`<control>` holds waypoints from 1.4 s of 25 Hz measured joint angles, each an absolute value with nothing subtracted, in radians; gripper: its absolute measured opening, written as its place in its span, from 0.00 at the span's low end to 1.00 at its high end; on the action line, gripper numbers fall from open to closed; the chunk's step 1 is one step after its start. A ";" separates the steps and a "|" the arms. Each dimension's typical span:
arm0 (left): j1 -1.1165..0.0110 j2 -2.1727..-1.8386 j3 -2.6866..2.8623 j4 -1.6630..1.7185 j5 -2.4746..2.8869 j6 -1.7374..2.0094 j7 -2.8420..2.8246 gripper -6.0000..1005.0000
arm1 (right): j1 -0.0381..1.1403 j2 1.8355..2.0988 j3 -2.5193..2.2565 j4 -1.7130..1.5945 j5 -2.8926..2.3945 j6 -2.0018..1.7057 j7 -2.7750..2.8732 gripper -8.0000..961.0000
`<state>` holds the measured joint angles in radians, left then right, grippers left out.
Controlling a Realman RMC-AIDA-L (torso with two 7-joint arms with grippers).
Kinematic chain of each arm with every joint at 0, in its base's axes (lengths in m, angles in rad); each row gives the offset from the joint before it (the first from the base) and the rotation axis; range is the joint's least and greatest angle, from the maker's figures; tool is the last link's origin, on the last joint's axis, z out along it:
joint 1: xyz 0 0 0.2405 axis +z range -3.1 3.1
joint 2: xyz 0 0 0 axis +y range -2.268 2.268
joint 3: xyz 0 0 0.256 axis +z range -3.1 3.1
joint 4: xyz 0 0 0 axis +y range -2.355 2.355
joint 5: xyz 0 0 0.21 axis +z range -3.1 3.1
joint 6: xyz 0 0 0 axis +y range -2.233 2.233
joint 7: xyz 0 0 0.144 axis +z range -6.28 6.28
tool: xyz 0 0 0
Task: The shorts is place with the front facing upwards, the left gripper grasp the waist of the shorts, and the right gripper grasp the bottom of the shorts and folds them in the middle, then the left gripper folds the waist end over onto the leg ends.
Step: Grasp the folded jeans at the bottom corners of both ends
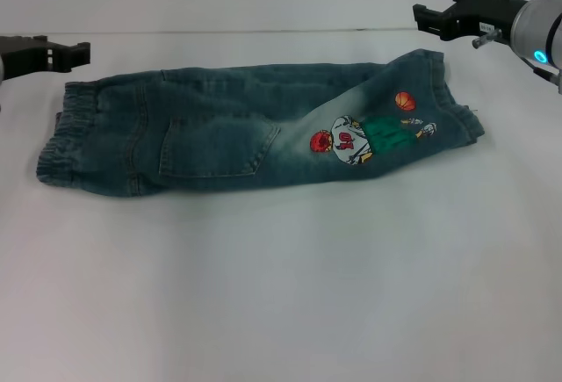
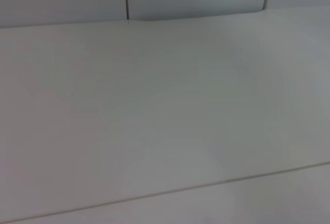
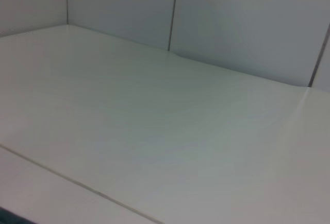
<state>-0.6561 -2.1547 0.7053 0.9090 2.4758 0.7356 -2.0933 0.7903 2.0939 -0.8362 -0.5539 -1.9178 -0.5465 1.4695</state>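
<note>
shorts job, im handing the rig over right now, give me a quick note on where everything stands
Left gripper: off the cloth, at the table's far left beside the waist, holding nothing.
Right gripper: raised at far right, beyond the leg ends, holding nothing.
The shorts lie flat on the white table, already folded lengthwise, waist to the left, leg ends to the right, cartoon print up.
Done: the middle fold, it seems.
Left: left gripper takes the waist and folds it over onto the leg ends.

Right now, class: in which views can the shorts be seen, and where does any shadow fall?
Head view: the shorts lie evenly lit, with a faint shadow along their near edge on the table. Left and right wrist views: bare white surface and wall panels, with just a sliver of the shorts in the right one's bottom left corner.
</note>
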 joint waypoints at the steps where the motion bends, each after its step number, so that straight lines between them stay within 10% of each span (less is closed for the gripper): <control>1: -0.654 -2.153 0.703 0.911 2.476 0.737 -2.093 0.55 | 0.788 2.094 -0.836 -0.556 -1.912 -0.548 1.471 0.55; 14: -0.496 -2.125 0.696 1.105 2.321 1.039 -2.096 0.88 | 0.735 2.090 -0.833 -0.601 -1.861 -0.713 1.476 0.97; 35: -0.306 -2.088 0.553 1.135 2.232 1.396 -2.033 0.88 | 0.672 2.089 -0.840 -0.580 -1.749 -0.997 1.276 0.97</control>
<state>-0.3064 -2.0878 0.5530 1.1345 2.2321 1.3964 -2.0333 0.6724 2.0892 -0.8399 -0.5795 -1.7487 -0.9965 1.2764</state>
